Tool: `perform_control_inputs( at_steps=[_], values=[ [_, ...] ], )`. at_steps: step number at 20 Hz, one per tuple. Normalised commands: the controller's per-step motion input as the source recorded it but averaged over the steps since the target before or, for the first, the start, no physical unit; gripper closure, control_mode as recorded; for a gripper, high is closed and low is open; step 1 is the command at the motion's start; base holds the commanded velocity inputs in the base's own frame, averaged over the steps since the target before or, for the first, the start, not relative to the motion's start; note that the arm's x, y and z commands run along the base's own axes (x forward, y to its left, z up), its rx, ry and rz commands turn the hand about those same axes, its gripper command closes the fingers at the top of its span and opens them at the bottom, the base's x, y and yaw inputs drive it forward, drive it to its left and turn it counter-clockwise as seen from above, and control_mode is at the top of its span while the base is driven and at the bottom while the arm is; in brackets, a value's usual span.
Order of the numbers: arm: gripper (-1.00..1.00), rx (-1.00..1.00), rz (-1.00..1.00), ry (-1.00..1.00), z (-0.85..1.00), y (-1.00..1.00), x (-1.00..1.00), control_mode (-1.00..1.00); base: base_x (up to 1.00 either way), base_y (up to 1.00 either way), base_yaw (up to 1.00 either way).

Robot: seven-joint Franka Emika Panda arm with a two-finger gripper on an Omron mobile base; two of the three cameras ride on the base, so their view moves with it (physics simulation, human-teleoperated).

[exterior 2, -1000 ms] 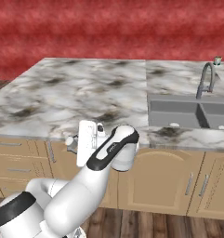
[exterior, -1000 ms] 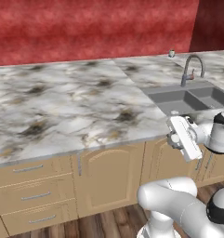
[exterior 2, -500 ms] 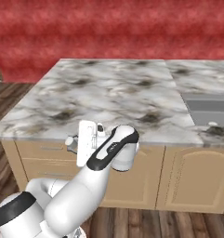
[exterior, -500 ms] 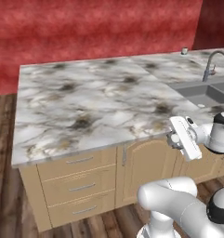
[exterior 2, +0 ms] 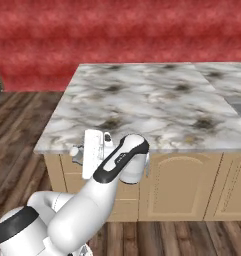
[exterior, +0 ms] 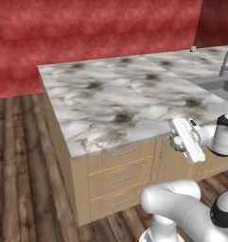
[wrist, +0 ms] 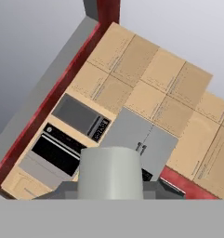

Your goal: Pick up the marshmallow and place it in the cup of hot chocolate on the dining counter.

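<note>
My base has been driving along the bench. Both base views have slid, so the sink and faucet now sit at the right margin and the bench's left end and corner have come into sight. That is the cameras moving, not the things.

My arm stays folded close in front of the drawers, unchanged. My pincer remains clamped on a pale stubby cylinder, which I take to be the marshmallow, tilted up toward wall cabinets.

A small pale thing on the bench's far edge near the faucet, probably the cup of hot chocolate, is too small to confirm. It lies well apart from me, so the placing is not yet close.
</note>
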Motion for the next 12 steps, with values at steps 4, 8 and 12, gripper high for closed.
perform_control_inputs(
  at_steps=[4,8,12],
  values=[
    [1.0,0.0,0.0,0.0,0.0,0.0,0.0,1.0,0.0,1.0,-0.26],
    [1.0,0.0,0.0,0.0,0.0,0.0,0.0,1.0,0.0,1.0,-0.25],
    [1.0,0.0,0.0,0.0,0.0,0.0,0.0,1.0,0.14,1.0,-0.24]
  ],
)
